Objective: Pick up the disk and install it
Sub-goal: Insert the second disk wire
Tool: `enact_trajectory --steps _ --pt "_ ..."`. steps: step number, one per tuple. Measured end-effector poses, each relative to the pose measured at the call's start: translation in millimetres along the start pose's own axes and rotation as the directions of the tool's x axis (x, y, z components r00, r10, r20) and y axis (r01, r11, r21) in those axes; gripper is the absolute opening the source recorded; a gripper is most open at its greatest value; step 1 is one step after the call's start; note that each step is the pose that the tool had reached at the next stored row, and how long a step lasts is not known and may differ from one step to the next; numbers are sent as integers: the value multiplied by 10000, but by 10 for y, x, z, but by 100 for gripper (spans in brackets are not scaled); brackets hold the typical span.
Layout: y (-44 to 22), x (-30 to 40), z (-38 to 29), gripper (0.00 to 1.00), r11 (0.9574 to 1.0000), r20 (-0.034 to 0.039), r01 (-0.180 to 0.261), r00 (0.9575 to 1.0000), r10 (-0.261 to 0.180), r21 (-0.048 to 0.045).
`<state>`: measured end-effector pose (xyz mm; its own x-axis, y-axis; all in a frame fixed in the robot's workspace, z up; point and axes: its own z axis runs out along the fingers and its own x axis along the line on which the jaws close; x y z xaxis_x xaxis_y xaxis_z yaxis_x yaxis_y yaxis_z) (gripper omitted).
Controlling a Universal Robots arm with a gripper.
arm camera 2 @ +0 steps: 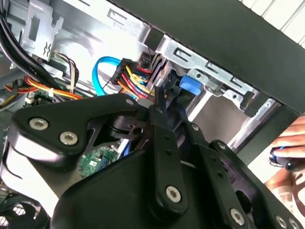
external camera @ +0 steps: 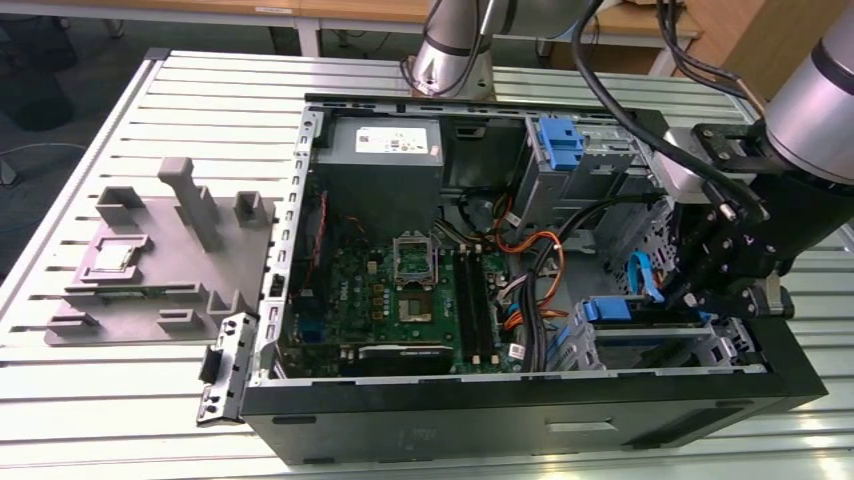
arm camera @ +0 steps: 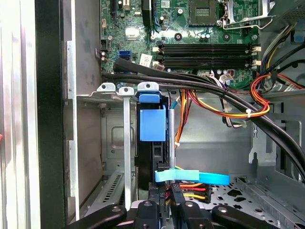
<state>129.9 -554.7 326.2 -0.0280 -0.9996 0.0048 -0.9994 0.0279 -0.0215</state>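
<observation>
The disk (arm camera: 153, 157) stands on edge inside the metal drive cage (arm camera: 88, 119) at the case's front corner, with its blue carrier tab (arm camera: 152, 123) facing the motherboard. In the exterior view the blue of the disk (external camera: 625, 309) sits at the cage (external camera: 667, 350) on the right. My gripper (external camera: 701, 300) hangs straight over it. In both wrist views my gripper (arm camera: 166, 212) (arm camera 2: 170, 107) is nearly shut at the disk's cable end, too narrow to straddle its flat sides. A blue flat cable (arm camera: 190, 176) and coloured power wires (arm camera: 193, 191) crowd that end.
Thick black and orange cables (arm camera: 228, 107) cross between the cage and the motherboard (external camera: 400, 290). A grey power-supply box (external camera: 387, 150) and a blue bracket (external camera: 561, 145) sit at the back of the case. A grey fixture (external camera: 147, 260) lies on the slatted table. A person's hand (arm camera 2: 290, 157) rests outside the case.
</observation>
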Motion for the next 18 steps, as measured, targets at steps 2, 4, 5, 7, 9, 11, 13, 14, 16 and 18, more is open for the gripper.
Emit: enact_trajectory --steps 2,4,5,7,9,11,13,14,16,18 --pt "0 0 -2 24 10000 -6 0 10000 0 0" --pt "0 0 -12 24 10000 -8 0 10000 0 0" --pt "-1 0 -27 24 10000 -5 0 10000 0 0" --pt "-2 1 -74 24 10000 -5 0 10000 0 1" --pt "-3 1 -127 24 10000 -5 0 10000 0 0" --pt "-4 1 -184 24 10000 -6 0 10000 0 1" --pt "-5 1 -235 24 10000 -6 0 10000 0 1" --pt "-6 1 -259 24 10000 -6 0 10000 0 0" --pt "-6 2 -278 24 10000 -3 0 10000 0 0" --pt "-6 2 -279 24 10000 -2 0 10000 0 0"
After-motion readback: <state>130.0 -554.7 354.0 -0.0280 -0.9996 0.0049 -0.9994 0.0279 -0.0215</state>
